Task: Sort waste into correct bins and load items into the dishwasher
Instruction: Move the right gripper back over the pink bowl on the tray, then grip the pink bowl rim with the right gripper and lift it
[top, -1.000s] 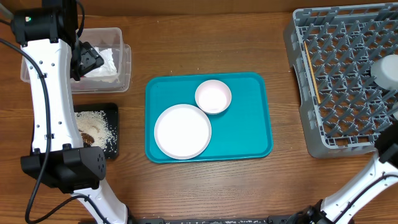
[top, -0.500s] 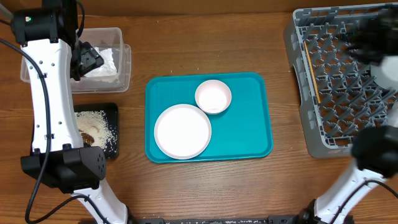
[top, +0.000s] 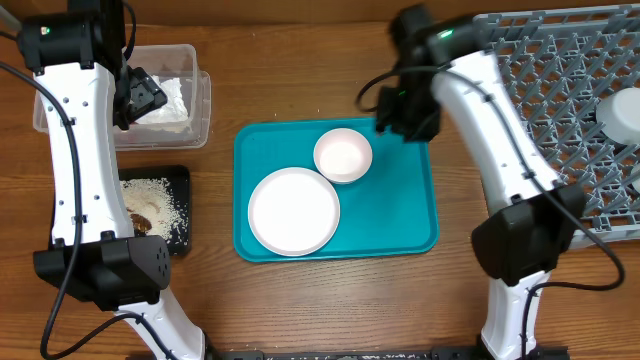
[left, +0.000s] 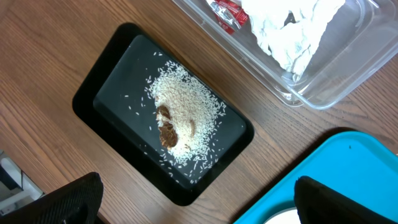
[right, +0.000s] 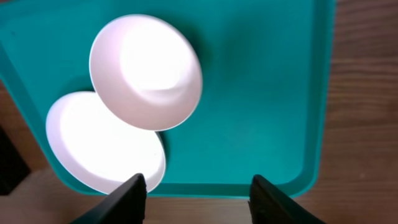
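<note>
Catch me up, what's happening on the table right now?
The waste looks sorted: crumpled white paper napkins and a red shiny wrapper lie in the clear plastic tub, rice and brown scraps in the shallow black tray. The left gripper hangs open and empty above those bins. The right gripper, open and empty, hovers above the teal serving tray, where the large round white plate and pinkish-white bowl wait beside each other. Neither is in the grey plastic dish rack yet.

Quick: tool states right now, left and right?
Left tool: open, holding nothing.
Right tool: open, holding nothing.
</note>
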